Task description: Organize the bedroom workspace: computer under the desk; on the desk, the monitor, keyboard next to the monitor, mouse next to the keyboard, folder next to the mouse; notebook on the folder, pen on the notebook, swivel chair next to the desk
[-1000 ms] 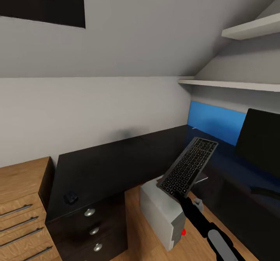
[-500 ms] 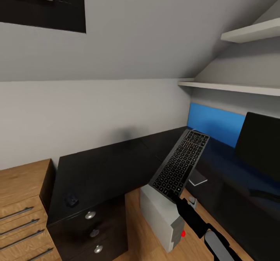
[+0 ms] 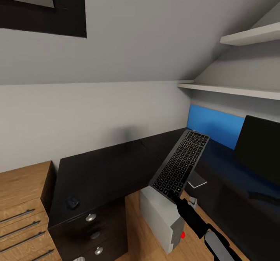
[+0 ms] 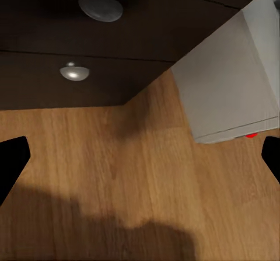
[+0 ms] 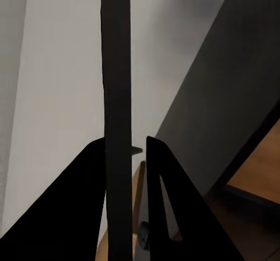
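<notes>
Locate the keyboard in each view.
Head view: keyboard right of centre, tilted up, held above the computer.
Right wrist view: edge-on dark strip between the right tool's fingers.
Left wrist view: not in it.
Shared landmark: desk.

desk [image 3: 105, 163] corner top bare (mouse [image 3: 72, 203] near edge); monitor [image 3: 258, 148] blocks right.

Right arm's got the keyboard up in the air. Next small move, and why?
Probably swing the right pincer rightward and lower: the keyboard hangs tilted over the computer, while the monitor stands further right on the desk.
</notes>
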